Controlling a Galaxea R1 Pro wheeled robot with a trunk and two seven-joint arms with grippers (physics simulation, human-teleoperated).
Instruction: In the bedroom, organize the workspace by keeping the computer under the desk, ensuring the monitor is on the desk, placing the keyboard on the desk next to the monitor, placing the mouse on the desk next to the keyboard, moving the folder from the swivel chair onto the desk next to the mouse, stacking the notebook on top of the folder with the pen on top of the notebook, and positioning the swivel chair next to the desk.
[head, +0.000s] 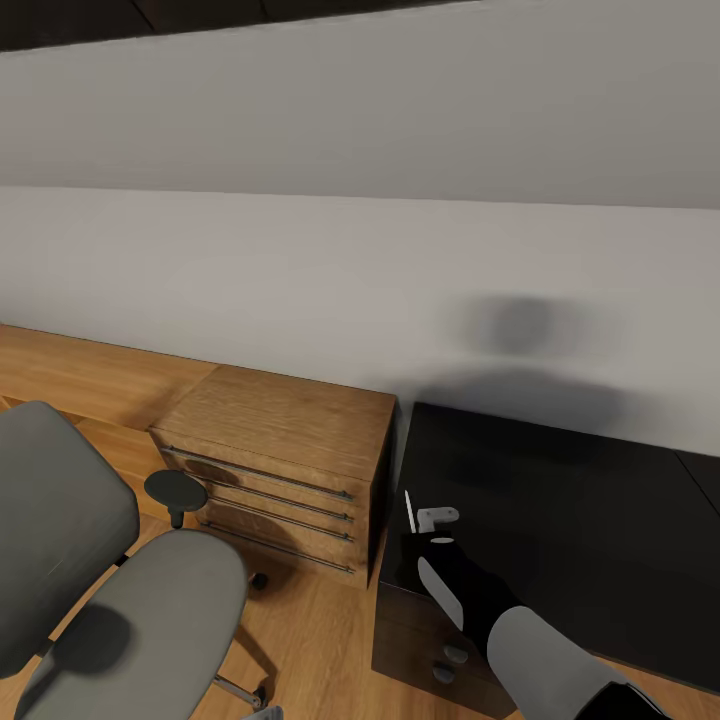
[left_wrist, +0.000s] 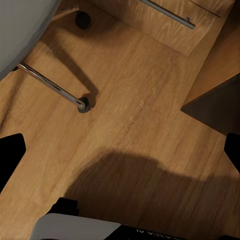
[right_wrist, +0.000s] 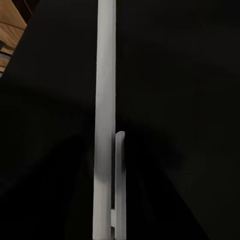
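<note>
pen (right_wrist: 105, 115) apparently pinched upright, right claw (head: 425, 520) over desk (head: 560, 500)

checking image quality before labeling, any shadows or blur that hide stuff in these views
Head view: a soft blurred shadow smudges the wall above the glossy black desk. Left wrist view: a broad dark shadow covers the wood floor. Right wrist view: the pen is a soft pale streak against near-black desk.

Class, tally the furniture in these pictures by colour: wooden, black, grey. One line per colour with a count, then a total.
Wooden: 2, the dresser and the long low cabinet
Black: 1, the desk
Grey: 1, the swivel chair
Total: 4
</note>
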